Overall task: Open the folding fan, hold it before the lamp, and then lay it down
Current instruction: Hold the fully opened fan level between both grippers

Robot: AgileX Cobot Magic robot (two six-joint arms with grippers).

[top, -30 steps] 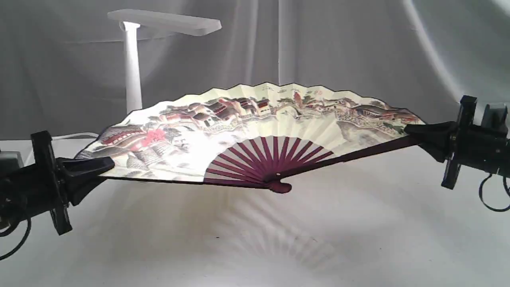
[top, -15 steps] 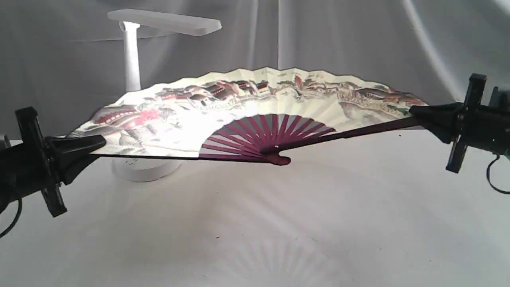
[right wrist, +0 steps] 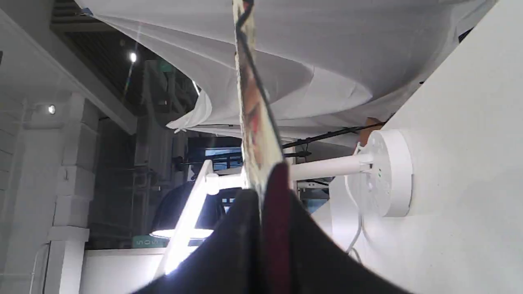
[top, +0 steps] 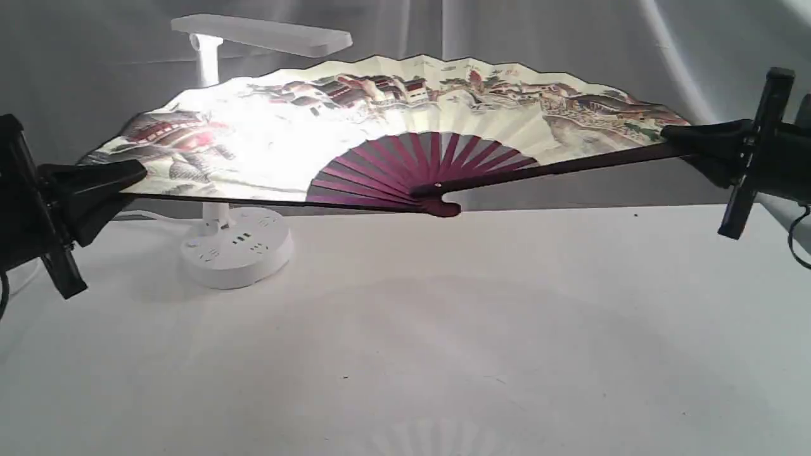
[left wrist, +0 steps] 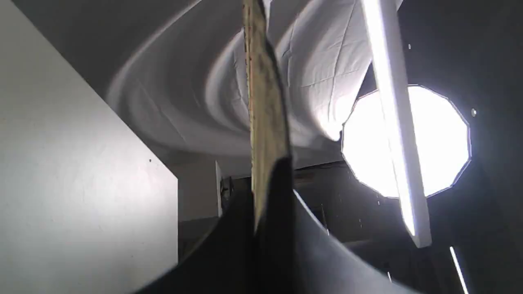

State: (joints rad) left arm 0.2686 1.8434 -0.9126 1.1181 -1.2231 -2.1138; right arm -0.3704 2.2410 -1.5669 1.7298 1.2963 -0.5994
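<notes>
The folding fan (top: 380, 126) is spread fully open and held in the air above the table, its painted face toward the exterior camera, maroon ribs meeting at the pivot (top: 443, 208). My left gripper (top: 136, 174) is shut on the fan's left guard, my right gripper (top: 671, 136) shut on the right guard. The lamp (top: 236, 250) stands behind the fan's left half; its head (top: 263, 33) shows above the fan and its light glows through the paper. In both wrist views the fan (left wrist: 263, 102) (right wrist: 251, 102) appears edge-on between the fingers.
A bare white table (top: 443, 329) lies below the fan, with grey drapes behind. The lamp's cord (top: 142, 216) trails left from the base. The lamp's base (right wrist: 386, 171) and stem also show in the right wrist view.
Both grippers have lifted the open fan well upward. It now covers most of the lamp's stem, and the lamp's base shows beneath it.
</notes>
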